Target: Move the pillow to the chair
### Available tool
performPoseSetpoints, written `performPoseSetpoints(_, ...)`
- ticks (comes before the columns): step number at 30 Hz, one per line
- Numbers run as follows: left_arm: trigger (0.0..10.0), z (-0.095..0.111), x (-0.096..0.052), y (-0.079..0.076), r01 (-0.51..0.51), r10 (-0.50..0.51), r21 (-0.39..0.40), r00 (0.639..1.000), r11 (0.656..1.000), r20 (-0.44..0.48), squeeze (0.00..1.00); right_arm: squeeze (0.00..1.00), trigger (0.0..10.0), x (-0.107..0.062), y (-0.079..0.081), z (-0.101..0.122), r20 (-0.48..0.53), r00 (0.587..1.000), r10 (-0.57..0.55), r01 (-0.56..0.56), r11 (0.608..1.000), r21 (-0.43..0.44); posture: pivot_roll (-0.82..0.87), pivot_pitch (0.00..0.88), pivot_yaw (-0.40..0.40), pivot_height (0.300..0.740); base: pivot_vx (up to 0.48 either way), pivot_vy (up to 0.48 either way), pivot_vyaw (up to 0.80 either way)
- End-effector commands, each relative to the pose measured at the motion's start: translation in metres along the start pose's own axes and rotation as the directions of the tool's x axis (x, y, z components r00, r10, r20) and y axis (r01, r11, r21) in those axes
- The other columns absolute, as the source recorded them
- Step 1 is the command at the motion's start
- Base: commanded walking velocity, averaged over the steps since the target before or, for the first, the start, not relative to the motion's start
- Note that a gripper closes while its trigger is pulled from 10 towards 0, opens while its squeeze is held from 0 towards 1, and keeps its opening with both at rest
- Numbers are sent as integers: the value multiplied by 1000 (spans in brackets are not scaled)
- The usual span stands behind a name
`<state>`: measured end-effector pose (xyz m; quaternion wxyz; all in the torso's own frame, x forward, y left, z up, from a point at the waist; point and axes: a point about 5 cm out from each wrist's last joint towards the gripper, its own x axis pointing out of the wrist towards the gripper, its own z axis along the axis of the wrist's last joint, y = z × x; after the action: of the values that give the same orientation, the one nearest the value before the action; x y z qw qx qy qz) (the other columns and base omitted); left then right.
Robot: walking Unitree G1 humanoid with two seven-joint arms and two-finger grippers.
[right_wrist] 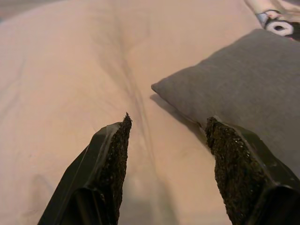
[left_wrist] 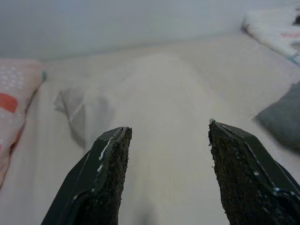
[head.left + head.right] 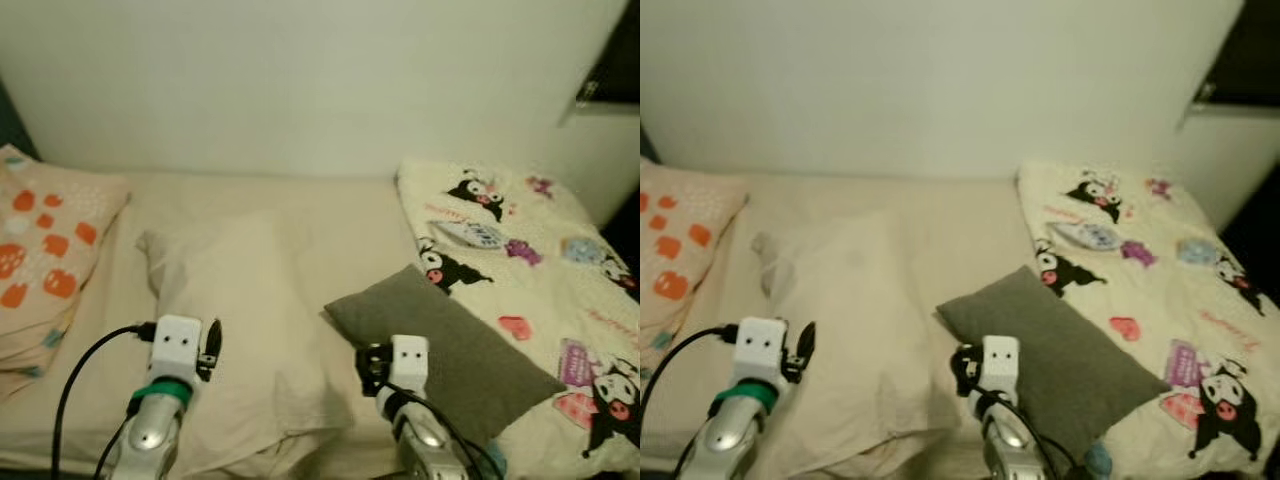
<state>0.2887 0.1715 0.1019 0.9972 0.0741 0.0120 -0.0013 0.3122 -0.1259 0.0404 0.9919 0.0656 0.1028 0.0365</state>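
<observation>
**Both grippers held open above the bed, cream pillow lying ahead**

Nearest to the camera, the left gripper [image 2: 164,178] is seen above the near part of a large cream fabric pillow [image 3: 255,330], with its two black fingers set apart and nothing between them. The right gripper [image 1: 166,168] is held just beside it, to the right, also with its fingers spread and empty; one finger is placed over the cream pillow and the other over the near corner of a flat grey rectangular cushion [image 3: 445,345].

The cream pillow is lying flat in the middle of the beige bed sheet [image 3: 340,215], and the grey cushion is just off its right edge, partly resting on a cream blanket printed with black cartoon figures [image 3: 540,270], which is spread over the right side of the bed.

On the left edge, a pale pink pillow with orange spots [image 3: 45,250] is seen, well apart from both grippers. Behind the bed, a plain white wall [image 3: 300,80] is standing.
</observation>
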Motion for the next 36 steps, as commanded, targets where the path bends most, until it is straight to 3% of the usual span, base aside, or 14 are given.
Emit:
performPoseSetpoints(1, 10000, -8, -4, 5, -12, 12, 2, 999, 1000, -48, 0, 0, 10000, -2, 3, -6, -20, 1000, 1, 0, 1000, 22, 86, 44, 3, 740, 0, -337, 0)
performPoseSetpoints(15, 10000, -12, -6, 8, -13, 12, -9, 996, 1000, -88, 0, 0, 10000, -3, 1, -8, -26, 1000, -13, 14, 1000, 25, 85, 45, 11, 740, 0, -469, 0)
performPoseSetpoints(24, 10000, -12, 1, -2, 60, -58, 26, 994, 998, -93, 0, 0, 10000, -3, -1, -7, -13, 999, -34, 34, 999, 23, 68, 31, 25, 740, 0, 0, 0)
performPoseSetpoints(36, 10000, -11, 1, -11, 71, -71, -6, 995, 997, -71, 0, 0, 10000, -1, -12, -3, -3, 998, -58, 58, 998, -17, 64, 20, 11, 740, 0, 0, 0)
